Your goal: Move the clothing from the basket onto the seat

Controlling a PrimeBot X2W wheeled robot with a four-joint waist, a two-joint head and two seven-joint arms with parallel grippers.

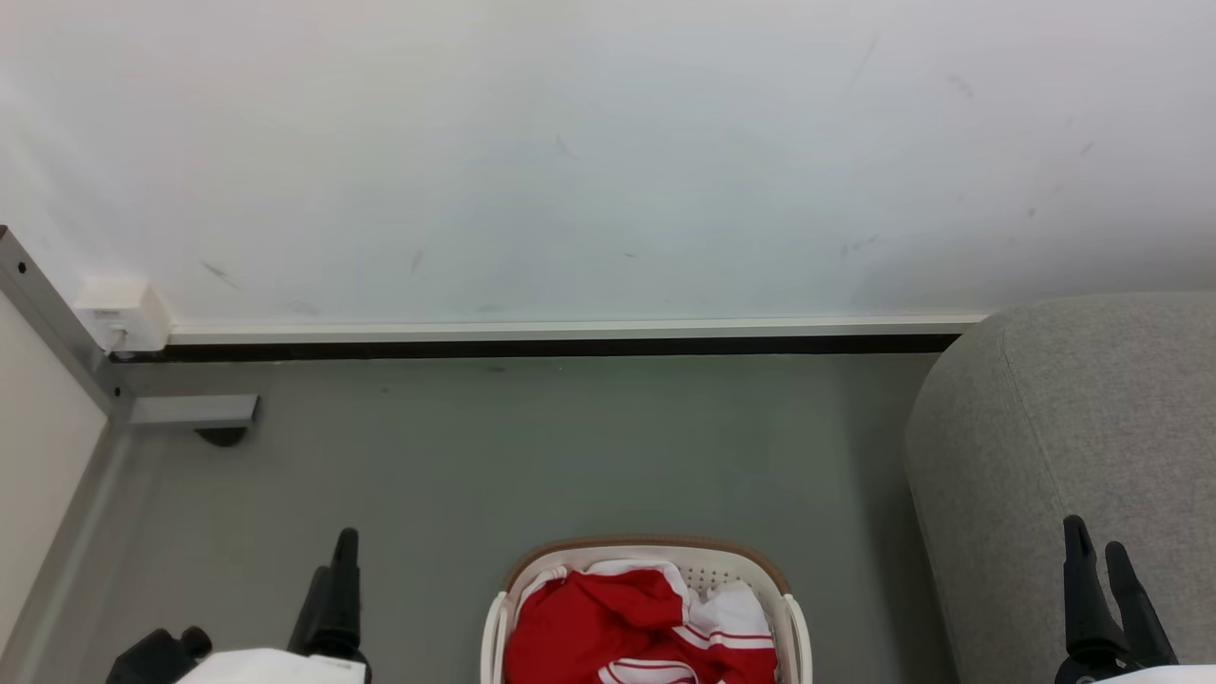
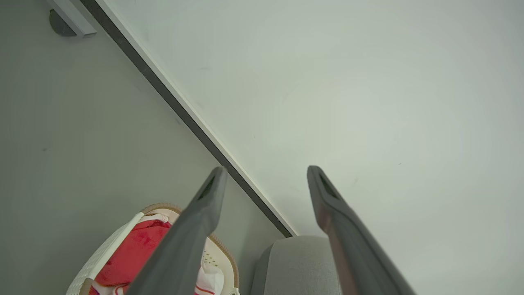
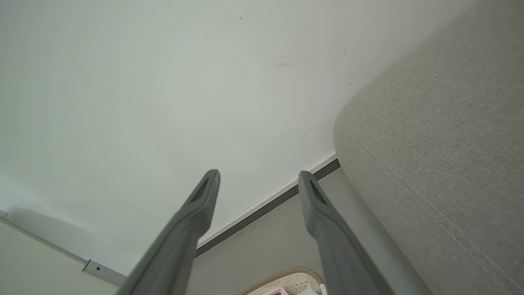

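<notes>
Nearest, left claw [image 2: 266,170] and right claw [image 1: 1092,537], both spread wide, empty. Between them, low centre, basket [image 1: 655,549] on floor [image 1: 570,446], heaped with red clothing [image 1: 608,617]; seemingly closer to left claw. Grey seat [image 1: 1073,408] at right.

clothing [image 1: 598,617]: just red and white, no letters I can read
basket [image 1: 655,548]: plain, nothing readable either
seat [image 1: 1073,408]: same

Head view: laundry basket [image 1: 495,632] cut off by bottom edge, near part out of frame. Red-white clothing [image 1: 589,617] inside cropped too, garment type unclear. Grey sofa [image 1: 1045,427] runs off right and bottom edges.
</notes>
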